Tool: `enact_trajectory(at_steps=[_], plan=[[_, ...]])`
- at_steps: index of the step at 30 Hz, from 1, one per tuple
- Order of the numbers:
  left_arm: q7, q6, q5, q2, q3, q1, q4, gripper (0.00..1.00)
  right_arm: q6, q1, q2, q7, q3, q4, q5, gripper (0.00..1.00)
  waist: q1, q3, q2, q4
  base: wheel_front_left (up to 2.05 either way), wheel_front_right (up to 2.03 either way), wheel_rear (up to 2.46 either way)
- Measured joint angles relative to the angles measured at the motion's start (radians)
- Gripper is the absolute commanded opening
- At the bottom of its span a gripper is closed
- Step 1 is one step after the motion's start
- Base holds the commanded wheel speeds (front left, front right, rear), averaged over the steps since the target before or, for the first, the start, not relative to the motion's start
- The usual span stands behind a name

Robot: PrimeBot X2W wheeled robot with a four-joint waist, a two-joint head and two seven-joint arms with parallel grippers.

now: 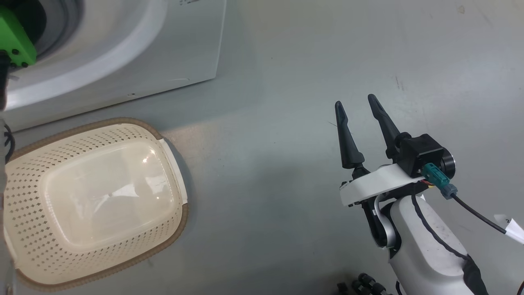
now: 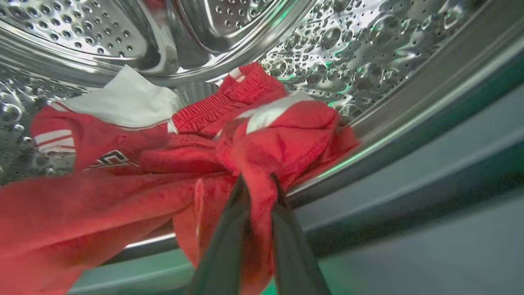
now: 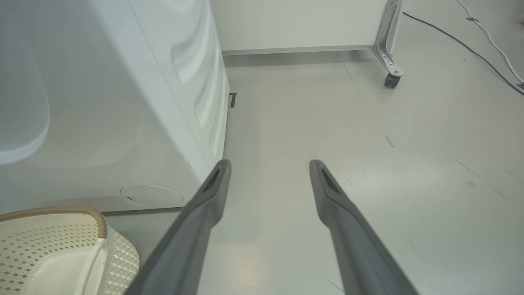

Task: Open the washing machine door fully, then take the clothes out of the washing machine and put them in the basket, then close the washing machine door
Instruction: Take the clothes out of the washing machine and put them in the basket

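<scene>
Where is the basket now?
In the head view, the basket sits on the floor at the lower left, just in front of the washing machine.

No readable text, clothes (image 2: 163, 164) lettering illegible

Inside the washing machine (image 2: 413, 127), we see the left gripper (image 2: 258, 180) with its two dark fingers pinched on a fold of the clothes (image 2: 135, 164), a red heap with white trim lying against the perforated steel drum (image 2: 360, 49) near its front lip.
</scene>
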Motion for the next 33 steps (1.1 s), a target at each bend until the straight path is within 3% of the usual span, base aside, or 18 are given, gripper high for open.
enact_trajectory(at_steps=[25, 33], plan=[[-0.304, -0.044, -0.03, -0.187, -0.06, 0.169, 0.045, 0.0, -0.007, 0.028, -0.001, 0.0, -0.058, 0.077, -0.048, 1.0, -0.0001, -0.172, 0.0, 0.115, 0.0, 0.0, 0.0], [-0.338, -0.044, -0.037, -0.224, -0.097, 0.267, 0.027, 0.0, -0.006, 0.069, -0.002, 0.0, -0.085, 0.104, -0.057, 1.0, -0.0001, -0.244, 0.0, 0.166, 0.0, 0.0, 0.0]])
